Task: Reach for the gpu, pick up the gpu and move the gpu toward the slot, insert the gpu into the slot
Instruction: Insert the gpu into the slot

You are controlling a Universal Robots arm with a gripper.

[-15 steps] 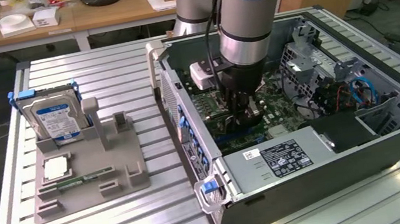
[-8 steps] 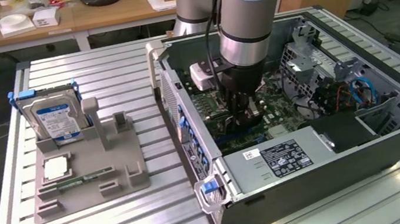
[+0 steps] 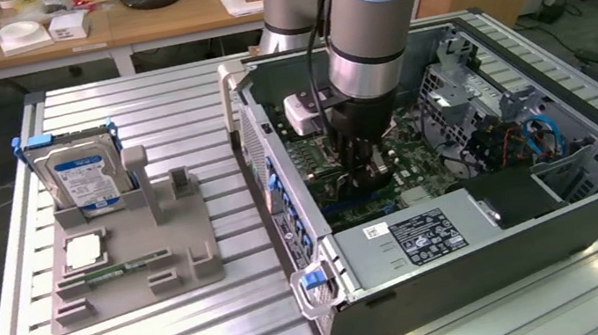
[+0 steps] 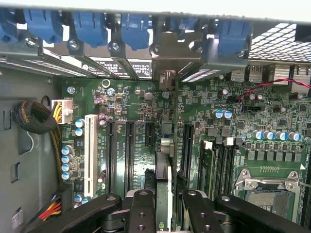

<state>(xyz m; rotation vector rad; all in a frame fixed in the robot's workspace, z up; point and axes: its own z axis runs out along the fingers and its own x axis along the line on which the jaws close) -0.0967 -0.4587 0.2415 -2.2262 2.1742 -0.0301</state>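
Note:
My gripper [image 3: 366, 177] reaches down into the open computer case [image 3: 589, 204], over the green motherboard [image 4: 136, 102]. In the wrist view the gripper [image 4: 165, 213] is shut on the gpu [image 4: 165, 145]. The card is seen edge-on as a thin strip, and it stands upright on the board. Its metal bracket end [image 4: 167, 80] meets the case's rear wall under the blue latches. The slot lies under the card's edge and is hidden by it. Long black connectors [image 4: 130, 150] run parallel on either side of the card.
Memory sticks [image 4: 209, 160] and the silver processor socket [image 4: 265, 187] lie beside the card. A white connector [image 4: 89, 150] and a cable bundle [image 4: 34, 116] sit on the other side. Outside the case, a hard drive [image 3: 80, 169] stands in a grey holder [image 3: 137, 272].

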